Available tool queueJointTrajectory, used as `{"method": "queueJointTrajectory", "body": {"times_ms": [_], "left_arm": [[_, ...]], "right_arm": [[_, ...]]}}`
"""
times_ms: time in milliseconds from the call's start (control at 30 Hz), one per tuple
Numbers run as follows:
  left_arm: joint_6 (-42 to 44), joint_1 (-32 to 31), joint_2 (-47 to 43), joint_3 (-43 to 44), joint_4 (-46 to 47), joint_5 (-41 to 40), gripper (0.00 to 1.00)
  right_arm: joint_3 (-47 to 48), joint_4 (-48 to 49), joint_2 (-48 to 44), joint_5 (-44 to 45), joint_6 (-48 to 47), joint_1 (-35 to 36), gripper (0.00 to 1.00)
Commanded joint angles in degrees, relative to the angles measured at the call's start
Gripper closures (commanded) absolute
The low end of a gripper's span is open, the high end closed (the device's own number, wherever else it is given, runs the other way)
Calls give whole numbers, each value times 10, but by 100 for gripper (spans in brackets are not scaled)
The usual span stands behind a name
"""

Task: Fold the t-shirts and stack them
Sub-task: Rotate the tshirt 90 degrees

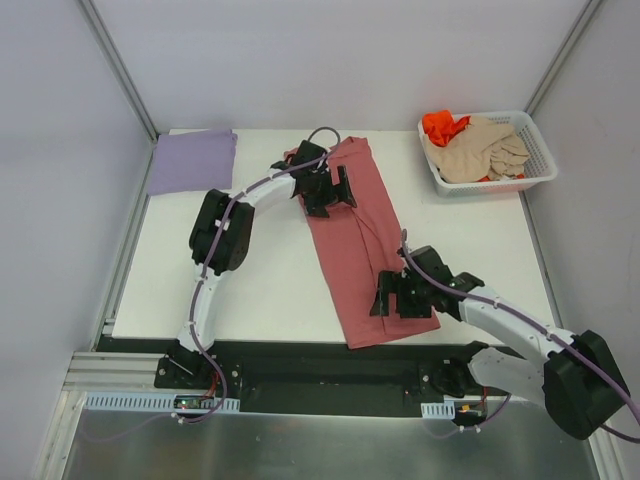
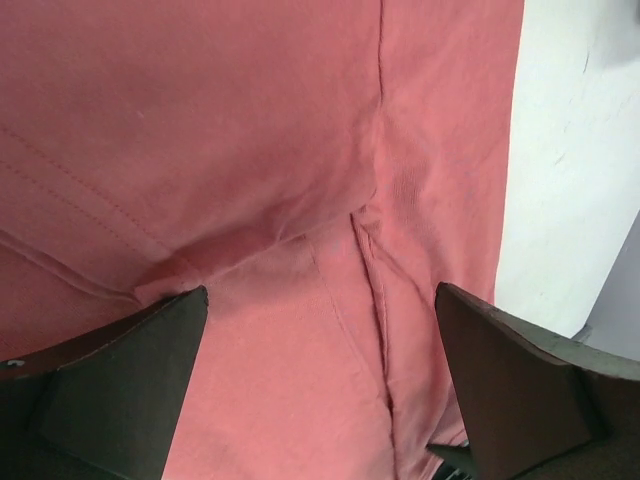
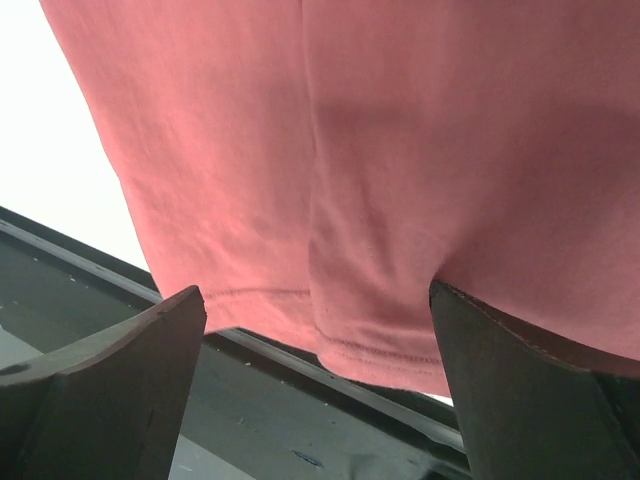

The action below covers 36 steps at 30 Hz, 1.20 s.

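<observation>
A rose-red t-shirt (image 1: 356, 235) lies as a long folded strip across the middle of the table, slanting from far centre to the near edge. My left gripper (image 1: 325, 188) is open just above its far end; the left wrist view shows folds of the red cloth (image 2: 300, 150) between the spread fingers (image 2: 120, 380). My right gripper (image 1: 400, 295) is open over the near end; the shirt's hem (image 3: 380, 355) hangs a little past the table edge. A folded lavender t-shirt (image 1: 192, 161) lies at the far left corner. Beige (image 1: 480, 150) and orange (image 1: 443, 124) t-shirts sit bunched in the basket.
A white mesh basket (image 1: 538, 150) stands at the far right corner. A black rail (image 1: 300, 360) runs along the near table edge, seen also in the right wrist view (image 3: 300, 420). Grey walls close in on both sides.
</observation>
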Motion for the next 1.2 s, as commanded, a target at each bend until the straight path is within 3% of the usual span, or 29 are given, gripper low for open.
{"method": "queueJointTrajectory", "body": {"times_ms": [0,267,500,667,900,1167], "left_arm": [[5,24,64,57,-65,-41,1],[31,61,167,270,-94,-4,1],[70,71,149,324,-94,20,1],[124,62,44,266,-93,61,1],[164,32,-128,150,-93,11,1],[160,-19,-316,-68,-86,-86,1]], "right_arm": [[14,32,33,-24,19,28,4],[82,120,156,-13,59,97,4],[187,124,255,25,57,159,4],[240,49,232,75,14,169,4],[223,-28,99,213,10,169,4],[132,-78,-93,346,68,154,4]]}}
